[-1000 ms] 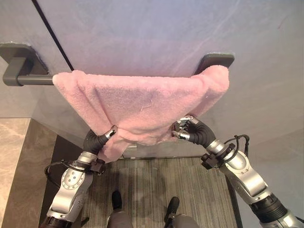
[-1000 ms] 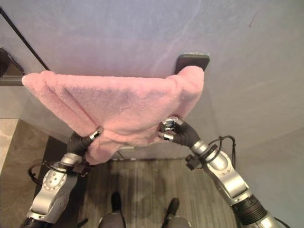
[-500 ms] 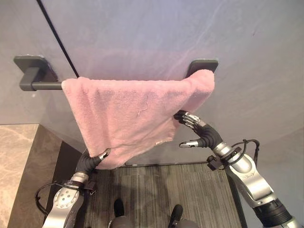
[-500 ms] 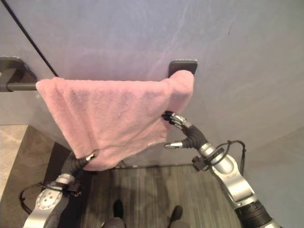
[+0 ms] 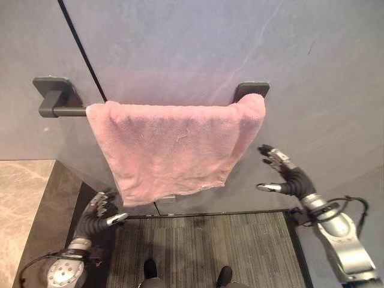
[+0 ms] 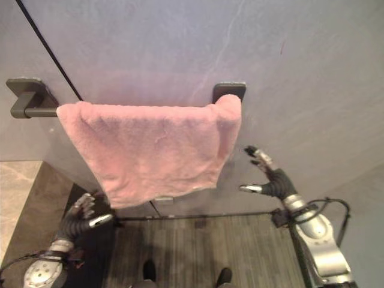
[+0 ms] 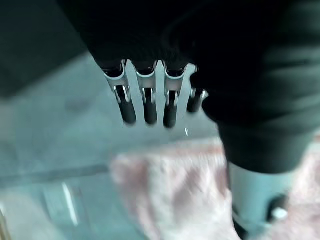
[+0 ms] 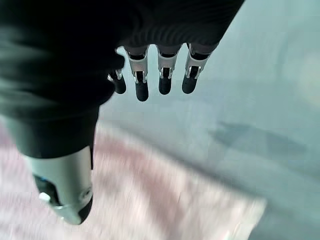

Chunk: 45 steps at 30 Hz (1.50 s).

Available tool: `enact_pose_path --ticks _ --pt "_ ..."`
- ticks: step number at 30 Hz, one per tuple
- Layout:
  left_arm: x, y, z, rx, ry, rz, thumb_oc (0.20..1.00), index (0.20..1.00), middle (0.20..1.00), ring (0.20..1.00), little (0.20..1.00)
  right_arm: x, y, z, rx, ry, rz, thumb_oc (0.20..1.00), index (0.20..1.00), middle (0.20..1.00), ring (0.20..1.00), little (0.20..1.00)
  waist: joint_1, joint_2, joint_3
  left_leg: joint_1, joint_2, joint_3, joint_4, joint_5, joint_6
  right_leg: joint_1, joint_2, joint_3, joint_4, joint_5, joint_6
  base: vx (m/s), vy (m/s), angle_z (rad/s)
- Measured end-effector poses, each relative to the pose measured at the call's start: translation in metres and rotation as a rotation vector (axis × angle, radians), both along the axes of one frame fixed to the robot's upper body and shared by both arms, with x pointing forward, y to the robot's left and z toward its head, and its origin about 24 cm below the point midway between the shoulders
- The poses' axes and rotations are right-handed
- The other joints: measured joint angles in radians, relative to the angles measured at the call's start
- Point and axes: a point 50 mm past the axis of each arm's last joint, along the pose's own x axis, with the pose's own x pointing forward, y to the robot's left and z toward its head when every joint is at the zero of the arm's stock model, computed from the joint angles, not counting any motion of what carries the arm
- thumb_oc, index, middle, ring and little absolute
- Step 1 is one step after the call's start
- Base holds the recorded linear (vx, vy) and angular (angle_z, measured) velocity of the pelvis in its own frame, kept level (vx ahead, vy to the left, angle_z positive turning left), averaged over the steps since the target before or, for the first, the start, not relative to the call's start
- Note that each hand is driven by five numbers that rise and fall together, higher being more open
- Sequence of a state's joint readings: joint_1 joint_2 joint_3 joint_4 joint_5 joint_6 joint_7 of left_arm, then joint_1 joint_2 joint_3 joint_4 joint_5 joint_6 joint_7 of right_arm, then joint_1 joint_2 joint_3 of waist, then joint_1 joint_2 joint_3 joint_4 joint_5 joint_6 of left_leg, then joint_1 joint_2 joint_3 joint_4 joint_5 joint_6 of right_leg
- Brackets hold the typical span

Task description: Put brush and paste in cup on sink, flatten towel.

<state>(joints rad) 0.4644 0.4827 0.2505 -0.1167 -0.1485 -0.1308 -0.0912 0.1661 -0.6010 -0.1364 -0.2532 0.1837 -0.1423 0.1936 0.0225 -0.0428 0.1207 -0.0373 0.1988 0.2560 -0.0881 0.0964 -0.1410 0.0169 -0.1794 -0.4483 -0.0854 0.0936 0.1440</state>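
Towel (image 5: 174,147) hangs flat on rail (image 5: 60,111) | left hand (image 5: 102,213), right hand (image 5: 282,177) have let go, fingers spread wide, empty | flattening looks done

pink towel (image 5: 174,147) hangs spread over rail (image 5: 63,110).

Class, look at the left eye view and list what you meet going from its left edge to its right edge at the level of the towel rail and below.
Left rail bracket → left hand → pink towel → right rail bracket → right hand.
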Motion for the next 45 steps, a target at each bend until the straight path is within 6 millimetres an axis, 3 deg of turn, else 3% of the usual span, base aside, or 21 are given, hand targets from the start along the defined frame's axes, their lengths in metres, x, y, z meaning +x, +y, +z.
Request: enact_pose_path --ticks 2,4,7,13,18,22,26,33,45 --pt "-0.002 0.009 0.015 0.086 -0.023 -0.002 1.000 1.000 1.000 1.000 1.000 -0.004 -0.004 0.007 -0.029 -0.038 -0.023 1.000 1.000 1.000 1.000 1.000 0.001 0.000 0.000 0.000 -0.001 0.000 0.000 0.000 0.000 0.000 -0.001 0.000 0.000 -0.001 0.001 0.00 0.000 0.00" --pt "-0.005 0.022 0.053 0.272 -0.132 -0.006 1.000 1.000 1.000 1.000 1.000 -0.012 -0.008 0.028 -0.113 -0.148 -0.057 1.000 1.000 1.000 1.000 1.000 0.002 0.000 -0.001 -0.001 -0.002 -0.001 0.000 -0.001 0.001 -0.001 -0.003 0.000 0.000 -0.001 0.001 0.00 0.000 0.00" --pt "-0.005 0.022 0.087 0.447 -0.281 -0.003 1.000 1.000 1.000 1.000 1.000 -0.018 -0.006 0.040 -0.189 -0.227 -0.063 1.000 1.000 1.000 1.000 1.000 0.006 0.004 -0.007 -0.001 -0.009 -0.001 0.000 -0.003 0.004 0.000 -0.010 0.000 0.000 -0.001 0.004 0.00 0.000 0.00" --pt "-0.008 0.007 0.133 0.678 -0.534 -0.016 1.000 1.000 1.000 1.000 1.000 -0.024 -0.004 0.054 -0.258 -0.330 -0.077 1.000 1.000 1.000 1.000 1.000 0.008 0.009 -0.022 -0.001 -0.024 -0.002 0.000 -0.006 0.009 0.001 -0.025 -0.001 0.000 0.002 0.010 0.00 0.000 0.00" --pt "-0.002 -0.008 0.155 0.797 -0.682 -0.064 1.000 1.000 1.000 1.000 1.000 -0.026 0.003 0.064 -0.254 -0.416 -0.066 1.000 1.000 1.000 1.000 1.000 0.016 0.019 -0.031 0.000 -0.029 -0.002 0.000 -0.006 0.010 0.002 -0.030 -0.001 0.000 0.004 0.013 0.00 0.000 0.00" --pt "0.001 -0.025 0.175 0.896 -0.811 -0.153 1.000 1.000 1.000 1.000 1.000 -0.025 0.017 0.085 -0.266 -0.545 0.000 1.000 1.000 1.000 1.000 1.000 0.014 0.022 -0.033 0.002 -0.029 -0.001 0.000 -0.006 0.011 0.003 -0.030 0.001 0.000 0.005 0.013 0.00 0.000 0.00" --pt "0.002 -0.034 0.185 0.908 -0.900 -0.187 1.000 1.000 1.000 1.000 1.000 -0.021 0.028 0.093 -0.248 -0.605 0.054 1.000 1.000 1.000 1.000 1.000 0.012 0.023 -0.034 0.004 -0.031 0.000 0.000 -0.006 0.011 0.003 -0.031 0.003 0.000 0.006 0.014 0.00 0.000 0.00" --pt "0.022 -0.067 0.195 0.998 -0.922 -0.487 1.000 1.000 1.000 1.000 1.000 -0.012 0.049 0.102 -0.257 -0.657 0.157 1.000 1.000 1.000 1.000 1.000 0.006 0.028 -0.033 0.008 -0.032 0.004 0.000 -0.006 0.011 0.004 -0.031 0.007 0.000 0.007 0.015 0.00 0.000 0.00" --pt "0.037 -0.069 0.183 1.031 -0.796 -0.600 1.000 1.000 1.000 1.000 1.000 -0.010 0.053 0.096 -0.262 -0.635 0.167 1.000 1.000 1.000 1.000 1.000 -0.033 0.059 -0.014 0.002 -0.031 0.006 0.000 -0.006 0.011 -0.004 -0.031 0.010 0.000 0.008 0.015 0.00 -0.001 0.00"
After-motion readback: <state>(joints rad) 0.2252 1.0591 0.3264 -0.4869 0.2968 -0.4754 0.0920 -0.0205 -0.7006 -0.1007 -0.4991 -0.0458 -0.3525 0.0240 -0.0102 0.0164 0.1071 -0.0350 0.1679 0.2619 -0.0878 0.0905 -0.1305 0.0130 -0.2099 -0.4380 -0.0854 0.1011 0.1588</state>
